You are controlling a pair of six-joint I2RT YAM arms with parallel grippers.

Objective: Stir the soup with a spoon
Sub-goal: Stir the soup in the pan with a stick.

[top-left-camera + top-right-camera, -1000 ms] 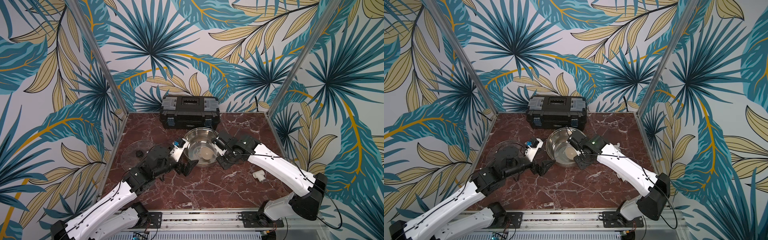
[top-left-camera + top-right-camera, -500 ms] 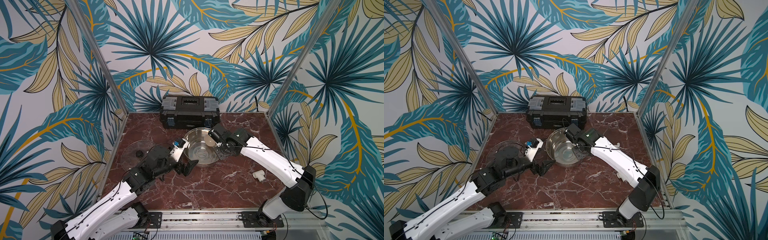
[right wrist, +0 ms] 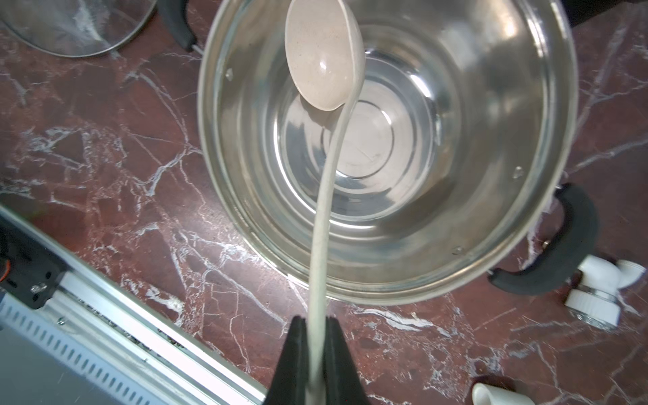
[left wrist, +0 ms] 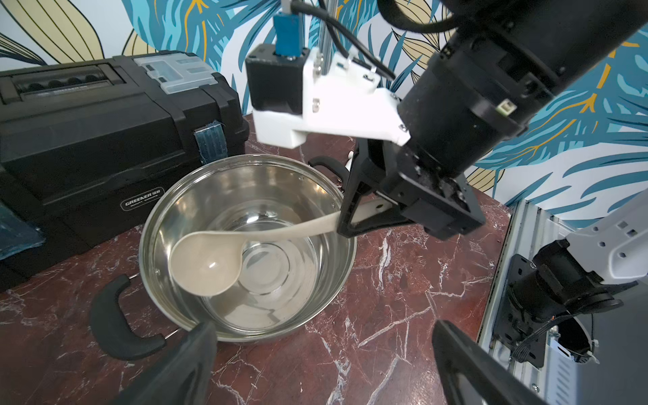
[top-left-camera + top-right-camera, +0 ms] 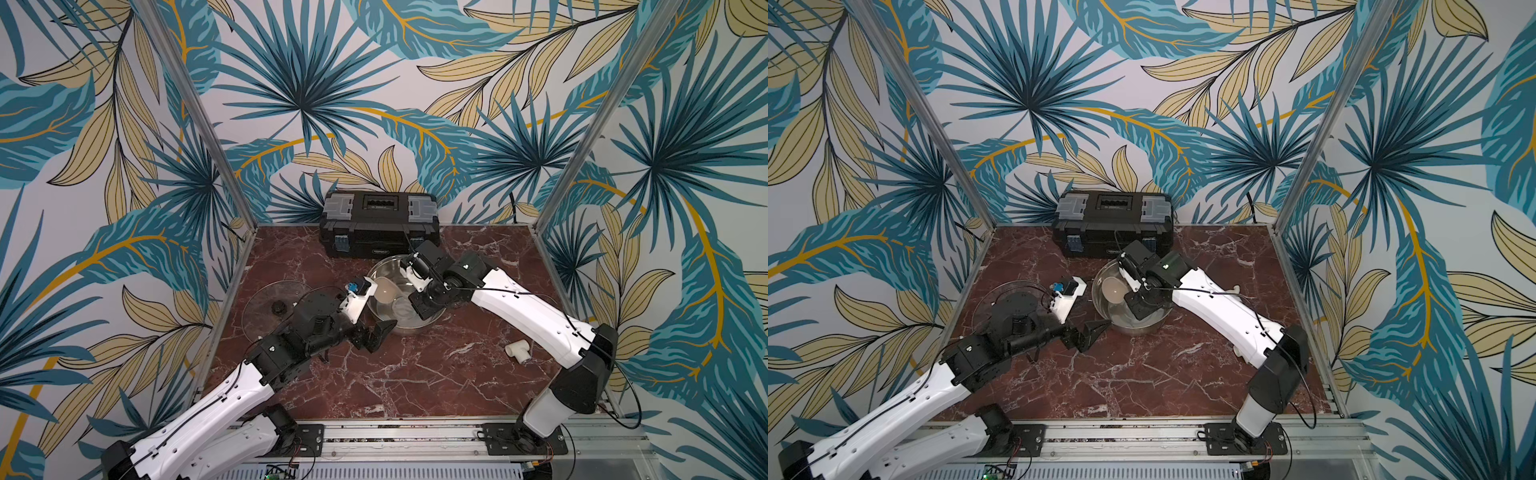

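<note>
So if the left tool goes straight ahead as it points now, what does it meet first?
Most likely the near wall of the pot; the open left tool points at it, depth unclear.

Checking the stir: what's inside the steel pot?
Only the spoon, held by the right gripper. The pot shows a shiny floor, no soup; the patch under the spoon's bowl is hidden.

We see walls (image 5: 374, 83) papered with large teal and tan palm leaves on a pale ground; two slanting aluminium posts (image 5: 205, 124) mark the back corners; below lies a red-brown marble tabletop (image 5: 415, 374) veined in white; a metal rail (image 5: 415, 432) runs along its near edge; the light falls evenly.
</note>
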